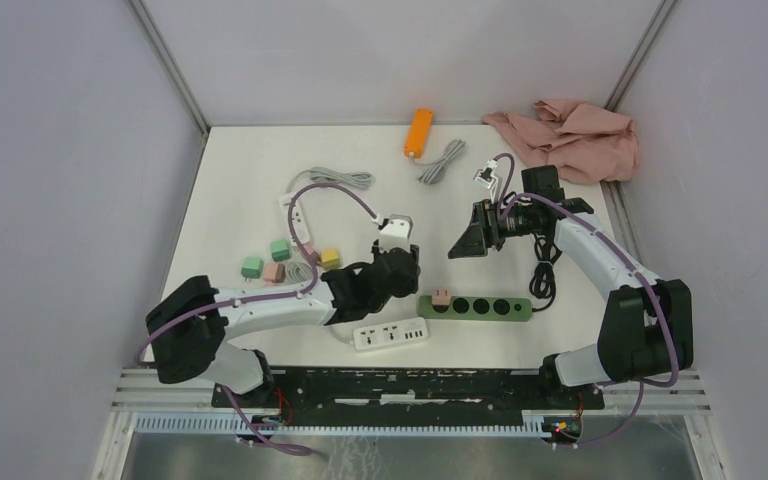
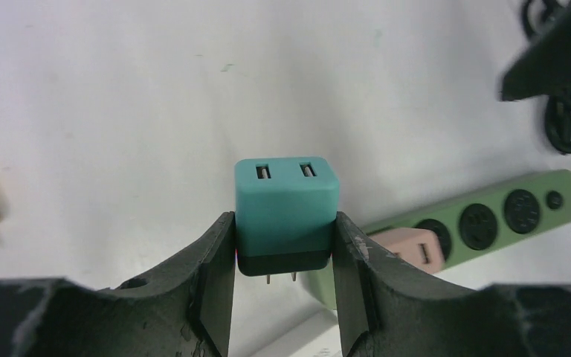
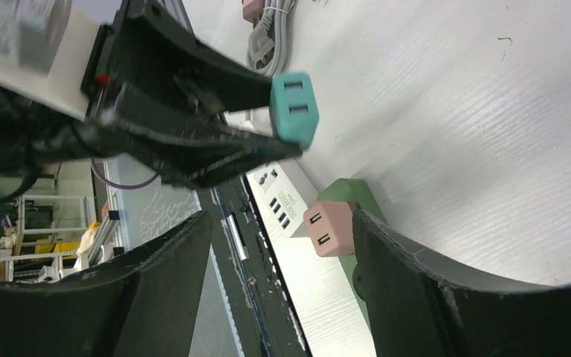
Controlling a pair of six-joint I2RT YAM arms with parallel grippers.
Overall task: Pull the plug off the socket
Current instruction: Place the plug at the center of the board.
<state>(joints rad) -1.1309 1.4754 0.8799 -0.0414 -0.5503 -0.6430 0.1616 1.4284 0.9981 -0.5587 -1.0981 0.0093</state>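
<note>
**Teal plug out of the strip, pink one not yet pulled**

The left jaws are clenching the teal plug [image 2: 286,212] by its two side faces and holding it in the air above the worktop [image 1: 360,150]. Its metal prongs are hanging bare below its dark base, touching nothing. That plug is therefore sitting in no socket, and this pull looks complete.

The green power strip [image 2: 499,223] is lying flat on the worktop, below and beyond the raised plug in the left wrist view. A pink plug [image 3: 329,228] is sitting in the socket at one end of it, while the strip's other round sockets are showing empty. A white power strip [image 1: 391,334] is lying just beside the green one, nearer the arm bases.

The right jaws are standing wide apart and gripping nothing. They are hovering on the far side of the green strip and looking towards the left jaws and the pink plug.

As a judgement, the teal plug is waiting to be set down somewhere on the worktop. If the task covers every plug, the pink one is waiting to be pulled, and the strip is probably needing a steadying hold while that happens.
</note>
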